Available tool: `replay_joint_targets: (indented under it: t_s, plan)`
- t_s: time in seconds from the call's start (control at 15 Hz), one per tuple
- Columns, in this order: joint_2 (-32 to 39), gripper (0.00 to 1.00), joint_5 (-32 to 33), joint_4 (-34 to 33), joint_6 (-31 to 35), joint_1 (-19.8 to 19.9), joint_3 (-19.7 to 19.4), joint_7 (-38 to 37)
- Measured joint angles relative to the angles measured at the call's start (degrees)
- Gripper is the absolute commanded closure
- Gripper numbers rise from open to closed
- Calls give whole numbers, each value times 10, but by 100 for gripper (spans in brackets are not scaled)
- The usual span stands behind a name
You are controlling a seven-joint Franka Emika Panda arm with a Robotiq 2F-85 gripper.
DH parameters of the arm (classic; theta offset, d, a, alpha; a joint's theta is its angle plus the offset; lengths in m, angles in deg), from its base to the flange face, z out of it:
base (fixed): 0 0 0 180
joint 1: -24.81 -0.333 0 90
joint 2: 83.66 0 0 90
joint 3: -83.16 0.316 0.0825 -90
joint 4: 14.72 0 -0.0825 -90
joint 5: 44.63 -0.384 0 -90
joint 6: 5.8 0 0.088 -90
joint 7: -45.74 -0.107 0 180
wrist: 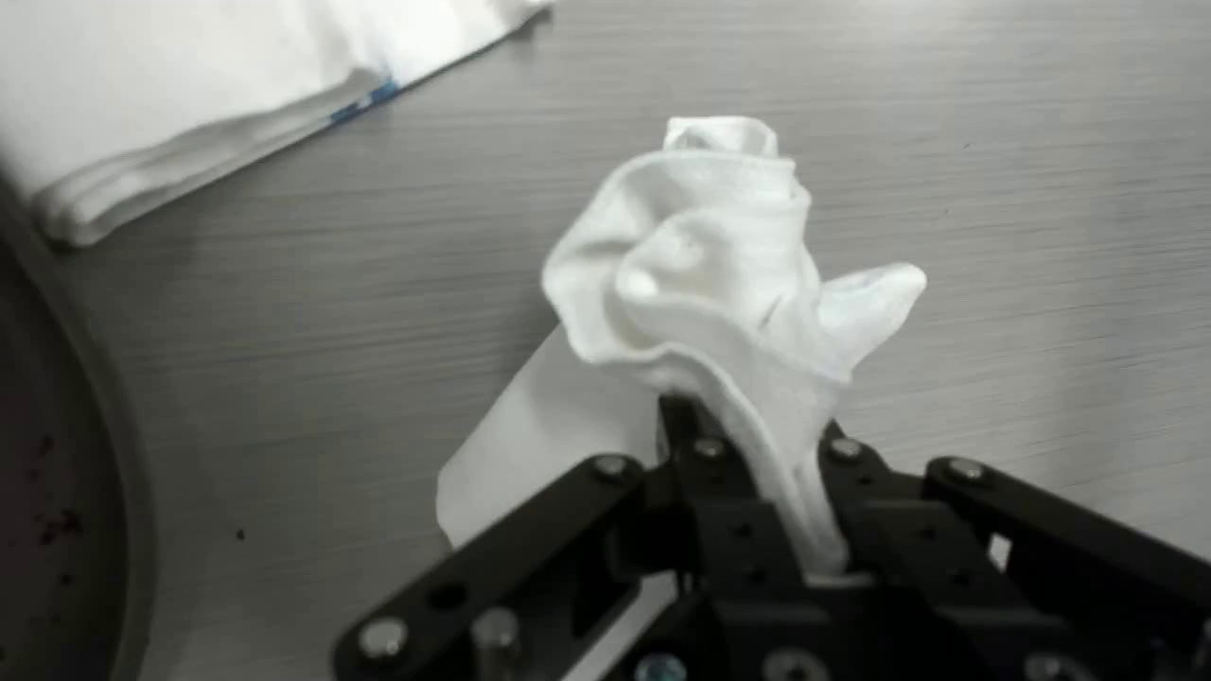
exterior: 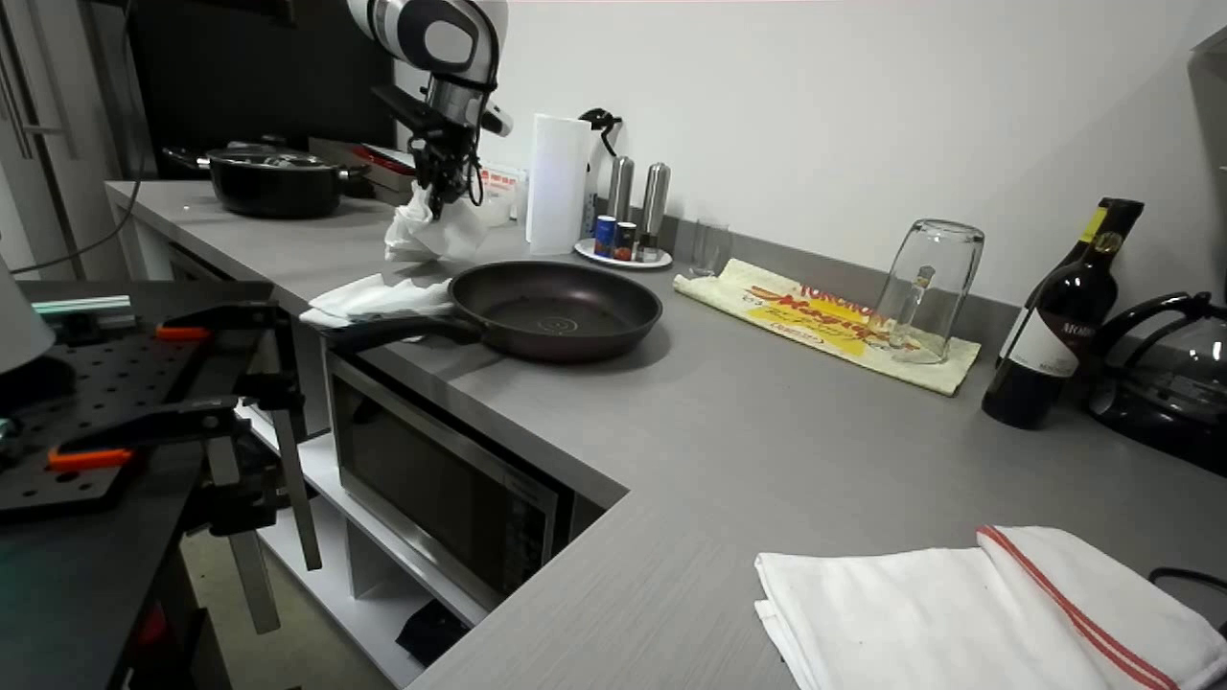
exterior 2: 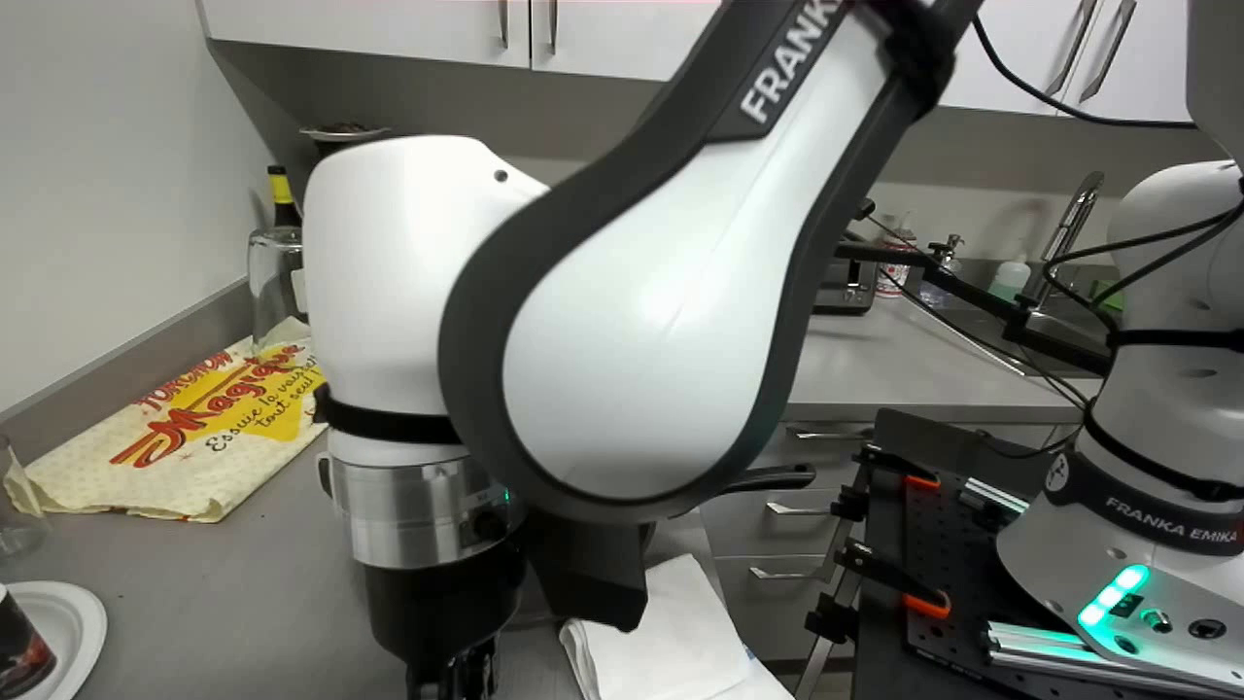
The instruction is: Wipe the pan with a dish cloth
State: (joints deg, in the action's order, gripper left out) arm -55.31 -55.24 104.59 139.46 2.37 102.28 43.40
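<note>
On the grey counter (exterior: 757, 431), the pan (exterior: 556, 311) is set upright, its dark interior exposed. Beside the pan and apart from it, a crumpled white cloth (wrist: 705, 251) is held by the gripper (wrist: 771, 445), the jaws being clamped on a gathered fold with only fabric between them. Whether the counter is touched by this cloth cannot be told. A folded white cloth (exterior: 369, 298) is laid near the pan's handle (exterior: 407, 333).
</note>
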Motion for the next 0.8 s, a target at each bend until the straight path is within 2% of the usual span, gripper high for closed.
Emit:
replay_joint_targets:
  t_s: [0.27,0.67,0.73,0.8]
  plan:
    - [33,97,62,-2,60,-4,-41,-5]
    - [53,97,90,-2,72,-4,-68,-16]
    - [53,62,90,-2,72,-5,-68,-19]
    - [53,60,91,-2,72,-7,-68,-22]
